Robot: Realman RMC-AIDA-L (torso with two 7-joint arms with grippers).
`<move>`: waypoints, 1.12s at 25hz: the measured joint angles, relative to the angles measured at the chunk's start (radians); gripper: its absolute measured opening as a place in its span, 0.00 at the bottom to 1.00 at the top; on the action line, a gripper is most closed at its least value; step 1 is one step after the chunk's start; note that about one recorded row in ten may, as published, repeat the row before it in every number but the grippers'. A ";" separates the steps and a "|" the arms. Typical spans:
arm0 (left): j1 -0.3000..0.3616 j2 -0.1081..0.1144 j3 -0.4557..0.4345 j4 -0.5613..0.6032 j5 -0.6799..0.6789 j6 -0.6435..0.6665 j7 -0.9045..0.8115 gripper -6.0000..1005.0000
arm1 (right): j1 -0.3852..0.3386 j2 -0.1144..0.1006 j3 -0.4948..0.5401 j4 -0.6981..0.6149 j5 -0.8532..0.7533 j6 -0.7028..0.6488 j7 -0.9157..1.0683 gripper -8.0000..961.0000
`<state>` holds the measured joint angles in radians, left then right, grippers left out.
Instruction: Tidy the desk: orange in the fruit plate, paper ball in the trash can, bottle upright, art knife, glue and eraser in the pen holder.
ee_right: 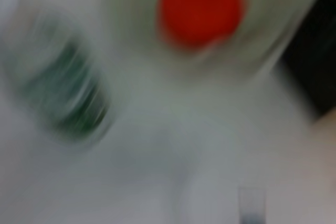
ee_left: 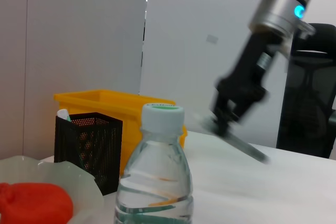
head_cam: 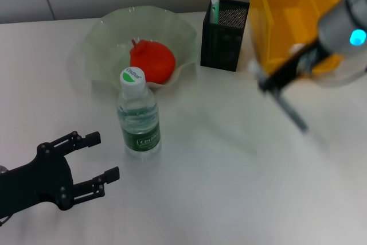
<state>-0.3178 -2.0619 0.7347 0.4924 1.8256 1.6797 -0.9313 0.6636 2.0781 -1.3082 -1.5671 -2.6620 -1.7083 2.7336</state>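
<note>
The orange (head_cam: 152,61) lies in the pale green fruit plate (head_cam: 103,38). The water bottle (head_cam: 139,116) stands upright in front of the plate. The black mesh pen holder (head_cam: 225,27) holds a white and green stick (head_cam: 215,5). My left gripper (head_cam: 104,155) is open and empty, low over the table to the left of the bottle. My right gripper (head_cam: 284,87) is blurred above the table right of the pen holder; a slim grey shape (head_cam: 292,113) sticks out below it. The left wrist view shows the bottle (ee_left: 157,182), pen holder (ee_left: 86,145) and right gripper (ee_left: 233,114).
A yellow bin (head_cam: 292,10) stands at the back right, behind the pen holder, and shows in the left wrist view (ee_left: 121,103). The right wrist view is smeared: orange (ee_right: 199,6), bottle (ee_right: 68,93). No paper ball or eraser is in view.
</note>
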 joint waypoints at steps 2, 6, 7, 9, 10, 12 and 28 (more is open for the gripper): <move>-0.002 -0.001 0.000 -0.001 0.000 -0.002 -0.001 0.80 | 0.005 -0.001 0.064 -0.002 -0.011 0.074 -0.047 0.17; -0.004 -0.001 -0.001 -0.004 -0.001 -0.003 -0.002 0.80 | 0.005 -0.004 0.132 0.008 -0.017 0.259 -0.113 0.17; -0.006 -0.001 -0.002 -0.009 -0.003 -0.003 -0.007 0.80 | 0.002 -0.004 0.137 0.013 -0.018 0.315 -0.128 0.17; -0.006 -0.001 -0.004 -0.009 -0.003 -0.003 -0.009 0.80 | -0.003 -0.004 0.143 0.031 -0.018 0.412 -0.150 0.17; -0.006 -0.001 -0.006 -0.010 -0.003 -0.003 -0.011 0.80 | -0.003 -0.004 0.145 0.044 -0.017 0.450 -0.155 0.17; -0.002 -0.004 -0.020 -0.011 -0.004 -0.003 -0.014 0.80 | 0.001 -0.004 0.147 0.074 -0.012 0.527 -0.166 0.17; -0.004 -0.002 -0.030 -0.034 -0.029 0.002 -0.013 0.80 | 0.052 -0.001 0.111 0.300 0.114 0.839 -0.235 0.17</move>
<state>-0.3214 -2.0643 0.7044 0.4581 1.7962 1.6818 -0.9442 0.7154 2.0774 -1.1973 -1.2668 -2.5484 -0.8689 2.4986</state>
